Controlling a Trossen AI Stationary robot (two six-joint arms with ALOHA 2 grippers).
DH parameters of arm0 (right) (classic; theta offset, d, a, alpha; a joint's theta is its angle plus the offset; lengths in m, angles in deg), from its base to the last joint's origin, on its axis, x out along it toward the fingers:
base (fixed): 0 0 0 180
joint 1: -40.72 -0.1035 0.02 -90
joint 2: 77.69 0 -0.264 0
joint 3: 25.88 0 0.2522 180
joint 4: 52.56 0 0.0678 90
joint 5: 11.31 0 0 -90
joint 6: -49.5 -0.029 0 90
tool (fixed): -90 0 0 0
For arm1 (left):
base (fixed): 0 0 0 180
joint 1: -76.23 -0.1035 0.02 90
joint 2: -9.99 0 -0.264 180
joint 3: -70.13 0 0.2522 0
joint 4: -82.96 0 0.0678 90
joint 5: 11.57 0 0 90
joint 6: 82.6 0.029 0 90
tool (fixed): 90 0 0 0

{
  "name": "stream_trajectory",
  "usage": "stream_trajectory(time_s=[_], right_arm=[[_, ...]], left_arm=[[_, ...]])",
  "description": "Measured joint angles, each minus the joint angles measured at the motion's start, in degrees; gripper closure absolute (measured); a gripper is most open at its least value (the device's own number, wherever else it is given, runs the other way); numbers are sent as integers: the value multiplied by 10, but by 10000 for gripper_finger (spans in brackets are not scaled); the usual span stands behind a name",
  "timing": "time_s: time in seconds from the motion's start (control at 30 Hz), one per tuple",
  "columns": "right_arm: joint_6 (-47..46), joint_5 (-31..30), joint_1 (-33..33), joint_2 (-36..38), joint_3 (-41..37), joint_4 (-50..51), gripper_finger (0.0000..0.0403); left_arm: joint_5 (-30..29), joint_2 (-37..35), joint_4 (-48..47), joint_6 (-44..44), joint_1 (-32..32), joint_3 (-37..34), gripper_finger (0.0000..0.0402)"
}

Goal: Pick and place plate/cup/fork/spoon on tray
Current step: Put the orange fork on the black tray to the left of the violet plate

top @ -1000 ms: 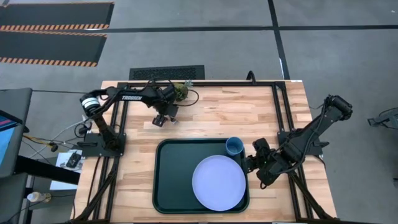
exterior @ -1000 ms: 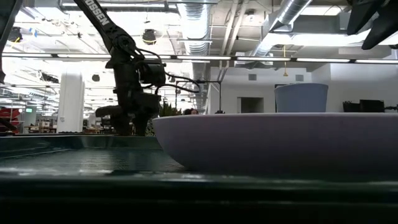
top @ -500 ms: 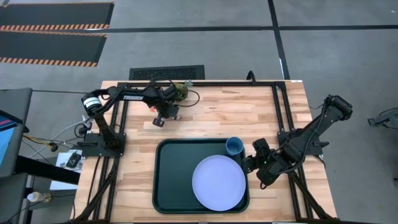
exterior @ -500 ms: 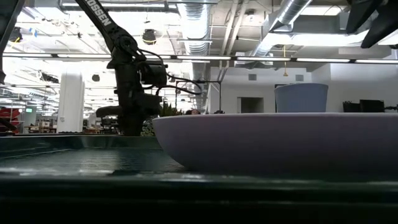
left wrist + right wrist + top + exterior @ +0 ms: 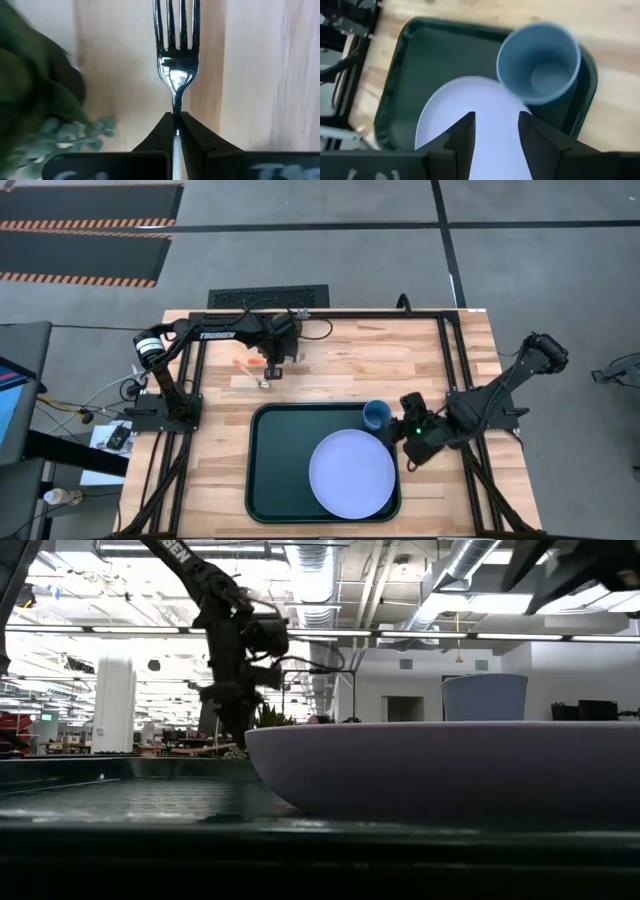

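The large dark green-black rectangular tray [image 5: 325,463] with its raised rim sits at the near middle of the wooden table [image 5: 400,370], and two of the four pieces are already on it: the wide pale lavender-blue plate [image 5: 352,473] fills its right half, and the small round blue cup [image 5: 376,416] stands upright in the far right corner, just beside the plate's edge, so the left half of the tray stays free for the cutlery.

The left gripper [image 5: 176,131] is at the far side of the table, next to a small green plant [image 5: 296,315], with its two dark fingers pinched tight on the silver neck of the fork [image 5: 176,50], tines pointing away from the wrist. Gripping that low on the metal probably keeps the fork from swinging on the way over. An orange-handled utensil [image 5: 250,370] (I take it for the spoon, though it is too small to be sure) lies on the bare wood just left of that gripper.

The right gripper [image 5: 496,131] hovers at the tray's right rim above cup and plate, fingers spread and holding nothing, already on the move
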Motion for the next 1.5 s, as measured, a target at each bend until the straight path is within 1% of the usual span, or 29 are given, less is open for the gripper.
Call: stream_trajectory(time_s=[0.1, 0.23, 0.4, 0.53, 0.63, 0.73, 0.8, 0.87, 0.97, 1.03, 1.1, 1.17, 1.23, 1.33, 1.4, 1.5], right_arm=[[44, -5, 45, 0, 0, 0, 230], [122, -5, 123, 0, 0, -30, 221], [279, -4, 214, 0, 0, -148, 186], [405, -6, 280, -2, 0, -264, 163], [503, -2, 321, -5, 0, -362, 161], [572, 4, 355, -21, 5, -448, 166], [606, 25, 374, -33, 12, -457, 170], [634, 50, 388, -59, 38, -478, 174], [664, 84, 401, -92, 79, -444, 176], [678, 96, 408, -115, 113, -411, 176], [693, 110, 412, -122, 145, -355, 176], [705, 120, 415, -132, 178, -327, 176], [714, 135, 417, -134, 197, -278, 176], [717, 164, 424, -143, 223, -272, 175], [717, 181, 432, -144, 230, -251, 175], [728, 196, 444, -157, 232, -249, 176]], left_arm=[[-20, 0, -21, -54, 12, 35, 400], [-26, -6, -42, -125, 29, 84, 401], [-65, -43, -44, -236, 58, 121, 401], [-89, -90, -43, -335, 84, 127, 401], [-124, -120, -37, -404, 109, 127, 401], [-163, -135, -33, -449, 142, 127, 401], [-187, -140, -33, -474, 164, 127, 401], [-211, -141, -29, -493, 184, 127, 401], [-232, -141, -36, -505, 208, 127, 401], [-244, -141, -47, -510, 220, 127, 401], [-254, -141, -63, -515, 228, 127, 401], [-270, -141, -78, -515, 237, 127, 401], [-282, -141, -90, -509, 246, 127, 401], [-300, -141, -89, -495, 263, 127, 401], [-319, -141, -89, -493, 271, 127, 401], [-330, -141, -90, -493, 280, 127, 401]])
